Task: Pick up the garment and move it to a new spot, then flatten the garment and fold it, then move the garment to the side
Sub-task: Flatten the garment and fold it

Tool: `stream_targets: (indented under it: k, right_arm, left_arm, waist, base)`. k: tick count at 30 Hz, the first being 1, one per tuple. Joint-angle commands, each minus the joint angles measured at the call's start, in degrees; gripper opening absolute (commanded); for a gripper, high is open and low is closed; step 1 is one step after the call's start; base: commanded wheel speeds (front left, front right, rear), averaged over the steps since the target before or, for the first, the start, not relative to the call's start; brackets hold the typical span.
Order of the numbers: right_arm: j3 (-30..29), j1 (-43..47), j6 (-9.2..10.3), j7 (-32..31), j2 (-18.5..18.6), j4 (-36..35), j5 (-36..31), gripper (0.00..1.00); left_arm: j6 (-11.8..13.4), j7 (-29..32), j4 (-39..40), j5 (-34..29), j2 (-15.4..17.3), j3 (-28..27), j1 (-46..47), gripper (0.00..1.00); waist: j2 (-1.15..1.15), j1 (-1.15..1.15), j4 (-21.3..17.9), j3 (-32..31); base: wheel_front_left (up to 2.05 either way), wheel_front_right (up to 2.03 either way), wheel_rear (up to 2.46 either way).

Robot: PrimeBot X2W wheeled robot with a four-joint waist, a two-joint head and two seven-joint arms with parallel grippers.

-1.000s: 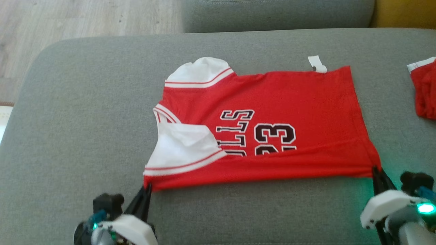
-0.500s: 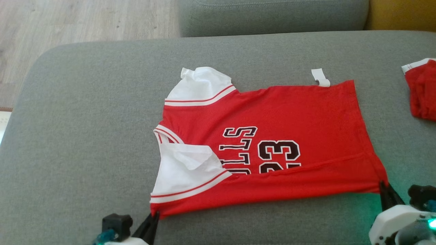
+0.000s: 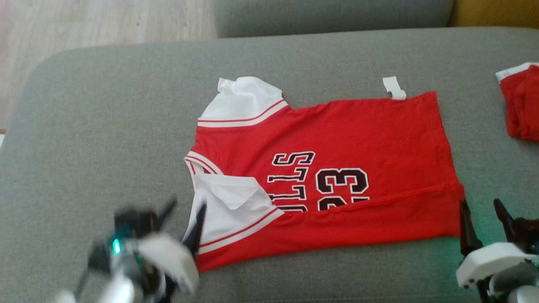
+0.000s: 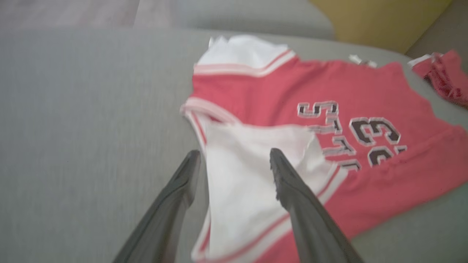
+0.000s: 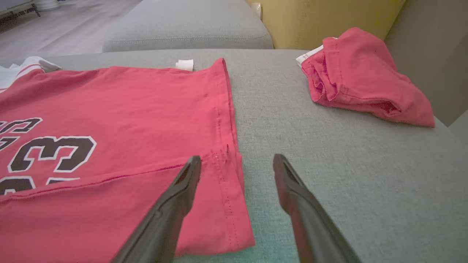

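Note:
The garment (image 3: 358, 134) is a red jersey with white sleeves and a black "23", spread flat on the grey sofa seat (image 3: 105, 126), its near strip folded over onto the print. My left gripper (image 3: 185, 208) is open at its near left corner. In the left wrist view the left gripper (image 4: 234, 155) hovers with its fingers astride the white sleeve of the garment (image 4: 256, 91), holding nothing. At the near right hem corner my right gripper (image 3: 481, 206) also stands open. The right wrist view shows the right gripper (image 5: 237, 160) just past the hem of the garment (image 5: 128, 98).
A second crumpled red garment (image 3: 522, 109) (image 5: 358, 80) lies on the seat at the far right. Behind the seat are a grey cushion (image 3: 328, 17) and a yellow one (image 5: 321, 18). Wood floor (image 3: 84, 21) shows beyond the seat's rounded left end.
Both grippers were shut on the garment's near corners and have opened, letting it go. The left gripper has risen and blurs with motion. The head camera has shifted a little.

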State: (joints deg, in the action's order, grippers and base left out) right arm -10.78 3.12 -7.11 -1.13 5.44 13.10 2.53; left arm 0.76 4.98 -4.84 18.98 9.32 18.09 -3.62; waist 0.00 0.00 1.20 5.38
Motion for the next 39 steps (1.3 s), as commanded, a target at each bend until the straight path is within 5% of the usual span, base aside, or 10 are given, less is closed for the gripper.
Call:
stream_targets:
  k: [1,7,18,28,39]
  right_arm:
    - [1.6,-2.8,-0.37,1.6,0.4,-2.3,-0.1,1.00]
    - [2.8,-6.9,-0.37,3.6,-0.3,-3.0,-0.8,1.00]
    - [4.6,-13.9,-0.37,5.8,-1.7,-3.7,0.4,1.00]
    - [4.6,-15.9,-0.37,7.3,-2.1,-3.0,0.8,1.00]
    - [4.7,-16.6,-0.37,8.8,-2.5,-1.3,1.3,1.00]
  left_arm:
    - [-0.8,0.7,3.1,-0.4,1.5,-2.6,7.8,1.00]
    - [-5.2,7.3,0.3,0.1,4.6,-3.2,29.5,1.00]
    - [-8.1,23.1,-24.8,7.8,8.1,0.1,59.5,1.00]
    - [-8.2,25.2,-39.3,8.6,10.7,4.9,68.8,1.00]
    - [-8.2,23.4,-46.3,9.4,11.7,11.1,71.6,1.00]
  waist:
    - [0.00,0.00,-0.3,1.4]
    - [0.00,0.00,-1.5,6.7]
    - [0.00,0.00,-7.0,17.4]
    - [0.00,0.00,-10.0,21.9]
    - [0.00,0.00,-11.3,22.8]
  base:
    - [0.00,0.00,0.00]
    - [0.00,0.00,0.00]
    - [0.00,0.00,0.00]
    - [0.00,0.00,0.00]
    - [0.00,0.00,0.00]
